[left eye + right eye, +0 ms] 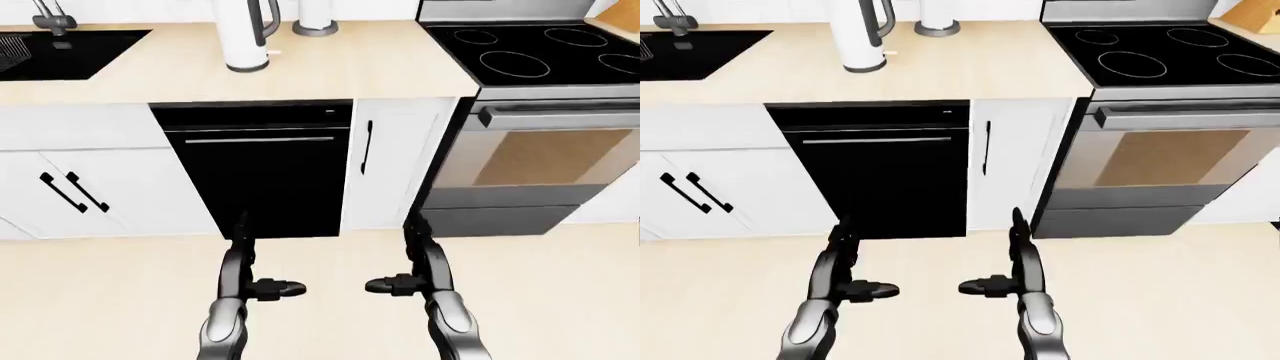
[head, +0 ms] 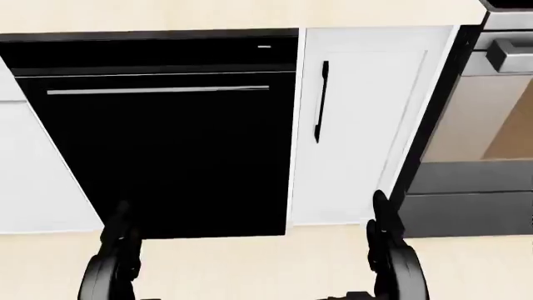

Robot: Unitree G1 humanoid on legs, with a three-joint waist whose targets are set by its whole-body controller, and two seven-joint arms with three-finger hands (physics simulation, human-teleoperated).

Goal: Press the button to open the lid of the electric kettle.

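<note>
Up in the left-eye view, the white electric kettle (image 1: 246, 37) stands on the tabletop (image 1: 330, 67), its top cut off, between the sink (image 1: 62, 52) and the stove (image 1: 540, 52). The left hand (image 1: 268, 287) and right hand (image 1: 400, 285) hang low over the floor, fingers loosely spread, holding nothing. The head view shows mostly the black dishwasher (image 2: 167, 144). The right-eye view repeats the scene.

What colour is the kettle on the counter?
White body, grey handle: the kettle shows best in the left-eye view.
</note>
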